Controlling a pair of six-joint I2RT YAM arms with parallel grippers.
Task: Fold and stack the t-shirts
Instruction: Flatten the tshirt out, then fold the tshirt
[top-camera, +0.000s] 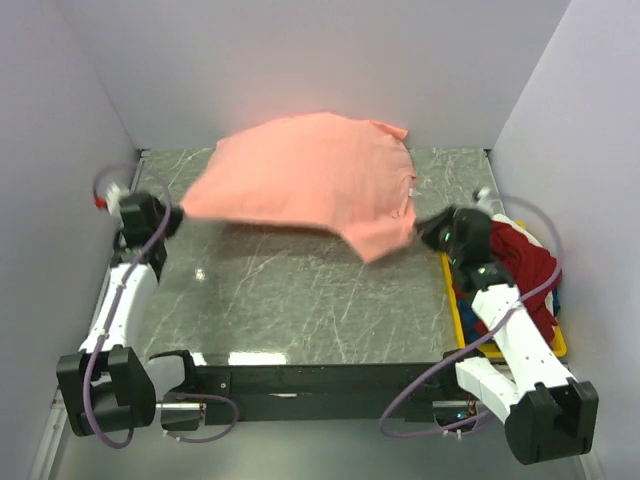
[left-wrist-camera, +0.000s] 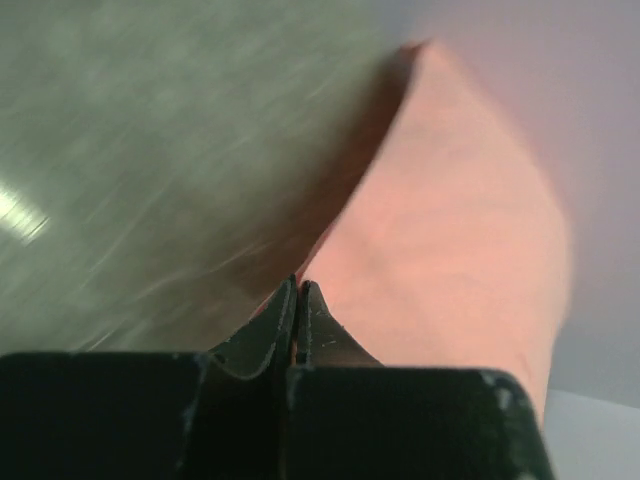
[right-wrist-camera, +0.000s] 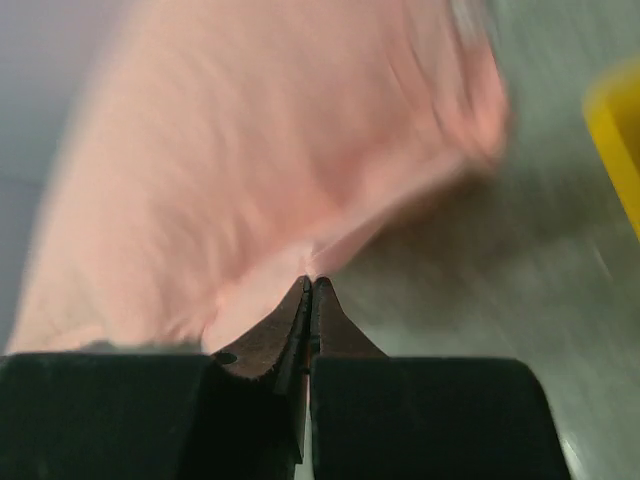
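The salmon-pink t-shirt (top-camera: 310, 175) hangs spread in the air over the far half of the table, held at two edges. My left gripper (top-camera: 178, 212) is shut on its left edge; the cloth (left-wrist-camera: 450, 230) runs away from the closed fingertips (left-wrist-camera: 298, 285). My right gripper (top-camera: 420, 228) is shut on its right edge; in the right wrist view the shirt (right-wrist-camera: 280, 170) fans out from the tips (right-wrist-camera: 311, 282). A deep red t-shirt (top-camera: 525, 262) lies in the yellow bin (top-camera: 452, 300) at the right, with bits of white and dark blue cloth beside it.
The dark marble table top (top-camera: 300, 300) lies below the shirt. White walls stand close on the left, back and right. The yellow bin's corner (right-wrist-camera: 615, 130) shows at the right wrist view's right edge. Purple cables loop beside both arms.
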